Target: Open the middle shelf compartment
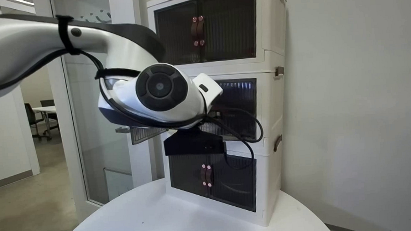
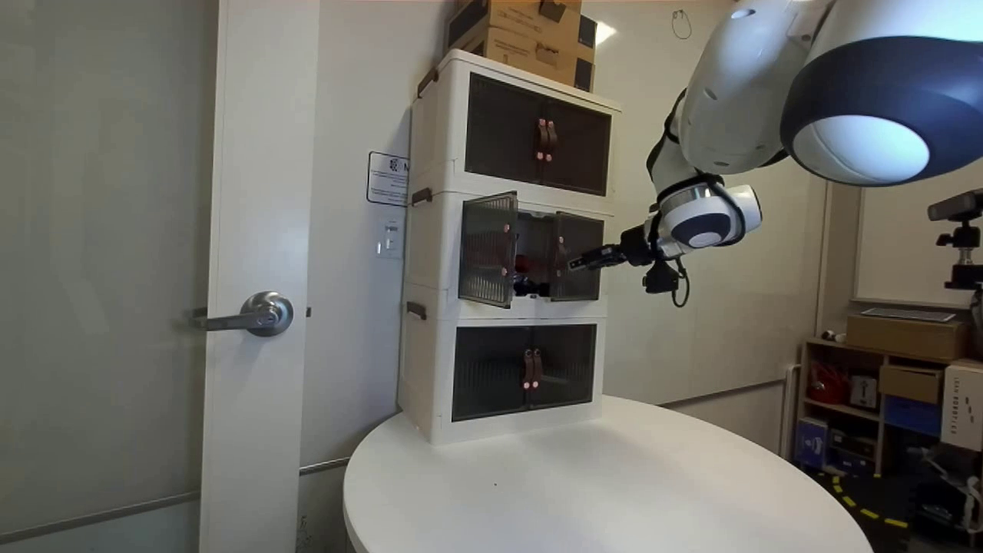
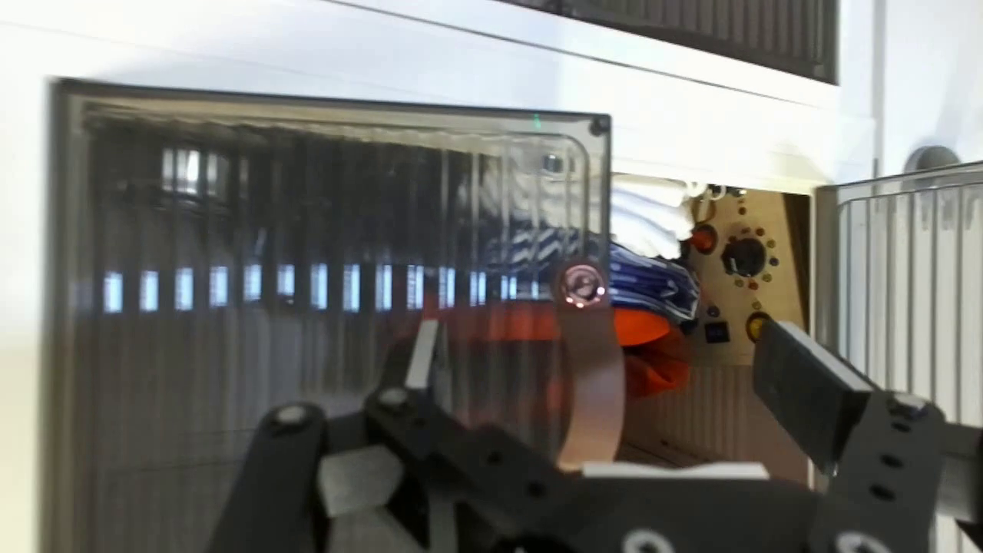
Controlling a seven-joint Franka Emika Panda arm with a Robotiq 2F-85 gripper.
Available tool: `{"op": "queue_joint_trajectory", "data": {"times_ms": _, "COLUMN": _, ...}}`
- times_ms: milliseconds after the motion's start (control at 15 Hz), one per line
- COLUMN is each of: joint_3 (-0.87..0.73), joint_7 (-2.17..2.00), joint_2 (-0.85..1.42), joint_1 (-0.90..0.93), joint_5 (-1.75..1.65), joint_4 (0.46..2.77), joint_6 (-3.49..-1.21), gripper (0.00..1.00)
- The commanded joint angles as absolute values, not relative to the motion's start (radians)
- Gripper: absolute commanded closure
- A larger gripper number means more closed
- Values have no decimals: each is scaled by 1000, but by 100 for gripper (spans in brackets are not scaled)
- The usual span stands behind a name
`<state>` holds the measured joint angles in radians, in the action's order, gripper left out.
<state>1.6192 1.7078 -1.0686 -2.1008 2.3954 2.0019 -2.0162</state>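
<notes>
In an exterior view, a big white arm [image 1: 121, 51] reaches in from the left and hides a lot of the middle shelf compartment [image 1: 240, 95], which is in the middle of the frame, between the top box [image 1: 221, 28] and the bottom box [image 1: 231, 185]. The bottom box stands on a round white table [image 1: 144, 219]. In an exterior view, the compartment's left door [image 2: 489, 250] sticks far out and its right door [image 2: 580, 233] is open a bit. The gripper [image 2: 572, 266] is close in front of the right door; I can't tell if they touch. In the wrist view, the jaws are spread wide at the bottom. A brown strap handle [image 3: 599, 384] shows between them, on the door that fills the left side. In the gap are an orange thing [image 3: 645, 329] and a blue stripy thing [image 3: 653, 284].
</notes>
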Motion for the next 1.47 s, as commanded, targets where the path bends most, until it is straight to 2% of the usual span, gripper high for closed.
{"op": "queue_joint_trajectory", "data": {"times_ms": 0, "joint_3": 1589, "joint_7": 1708, "joint_2": -1072, "joint_1": -2073, "joint_5": 2476, "joint_4": 2084, "joint_6": -2081, "gripper": 0}}
{"op": "queue_joint_trajectory", "data": {"times_ms": 200, "joint_3": 1577, "joint_7": 1692, "joint_2": -1082, "joint_1": -2095, "joint_5": 2519, "joint_4": 2102, "joint_6": -2142, "gripper": 0}}
{"op": "queue_joint_trajectory", "data": {"times_ms": 467, "joint_3": 1560, "joint_7": 1574, "joint_2": -1115, "joint_1": -2121, "joint_5": 2473, "joint_4": 2063, "joint_6": -2358, "gripper": 0}}
{"op": "queue_joint_trajectory", "data": {"times_ms": 867, "joint_3": 1494, "joint_7": 1278, "joint_2": -1150, "joint_1": -2097, "joint_5": 2147, "joint_4": 1993, "joint_6": -2679, "gripper": 0}}
{"op": "queue_joint_trajectory", "data": {"times_ms": 1133, "joint_3": 1427, "joint_7": 1109, "joint_2": -1066, "joint_1": -2080, "joint_5": 1790, "joint_4": 1950, "joint_6": -2633, "gripper": 0}}
{"op": "queue_joint_trajectory", "data": {"times_ms": 1400, "joint_3": 1324, "joint_7": 948, "joint_2": -973, "joint_1": -2094, "joint_5": 1576, "joint_4": 1831, "joint_6": -2516, "gripper": 0}}
